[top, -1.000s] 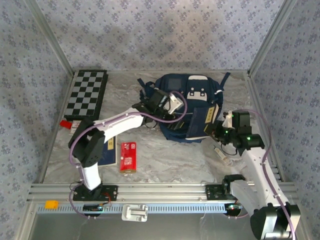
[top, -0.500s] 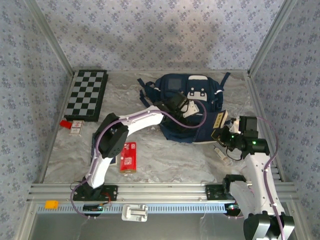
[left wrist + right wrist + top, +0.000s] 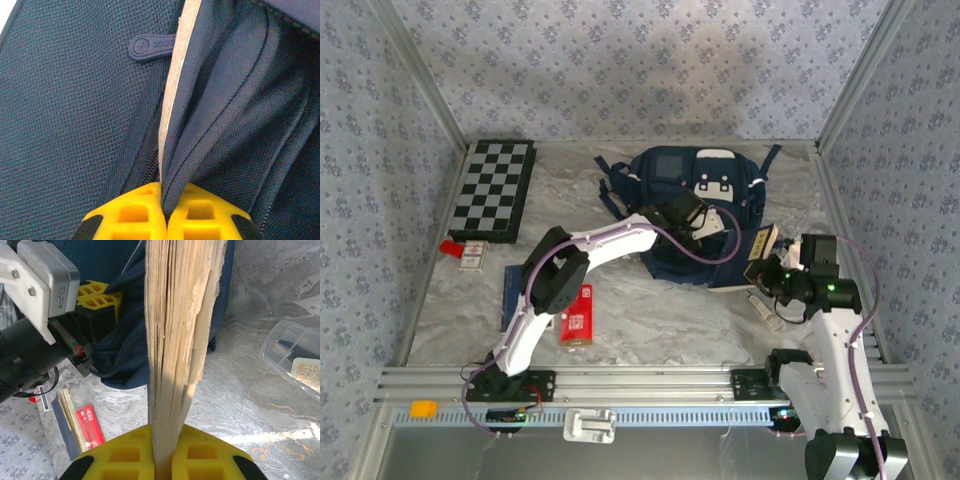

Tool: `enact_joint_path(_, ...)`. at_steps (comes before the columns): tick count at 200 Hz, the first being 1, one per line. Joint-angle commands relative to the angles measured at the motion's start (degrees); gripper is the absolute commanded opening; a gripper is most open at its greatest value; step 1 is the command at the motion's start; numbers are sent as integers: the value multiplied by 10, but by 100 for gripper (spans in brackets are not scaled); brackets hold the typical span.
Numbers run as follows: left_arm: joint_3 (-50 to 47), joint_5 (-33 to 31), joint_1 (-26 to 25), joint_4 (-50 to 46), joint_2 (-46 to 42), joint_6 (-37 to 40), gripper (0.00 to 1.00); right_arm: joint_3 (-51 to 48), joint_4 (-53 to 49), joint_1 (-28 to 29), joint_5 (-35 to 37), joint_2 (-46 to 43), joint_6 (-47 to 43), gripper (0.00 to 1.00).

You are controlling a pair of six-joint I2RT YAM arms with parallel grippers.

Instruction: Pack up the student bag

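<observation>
My left gripper [image 3: 164,202], apart a second ago, now clamped on bag [image 3: 665,170] flap edge, further right. My right gripper [image 3: 162,445] still clamped on book [image 3: 180,315] beside bag. Bag unmoved, far middle of desk [image 3: 650,310].

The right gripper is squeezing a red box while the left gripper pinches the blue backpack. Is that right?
Not quite. The right gripper is squeezing a thick book instead; the right wrist view shows its pages clamped between the yellow jaws. The rest is right: the left gripper does pinch a fold of the blue backpack.
</observation>
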Motion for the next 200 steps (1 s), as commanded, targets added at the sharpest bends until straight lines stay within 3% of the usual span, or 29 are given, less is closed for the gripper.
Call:
enact_joint_path(1,1,-51,25,-24,-55,-51,0,39,-15,-4,2,-13,-12,0)
enact_joint_path(55,7,-100,33,-58,-149,-107,0,87,-65,-2,2,-34,-5,0)
enact_joint_path(98,104,-88,40,-102,-142,-40,0,79,-65,12,-14,-36,-3,0)
enact_joint_path(128,198,-73,46,-161,-110,9,0,47,19,58,-39,-13,32,0)
enact_joint_path(187,200,-33,50,-162,-140,9,0,26,250,192,-18,123,71,0)
enact_joint_path(200,200,-21,51,-161,-146,0,0,28,308,220,15,159,74,0)
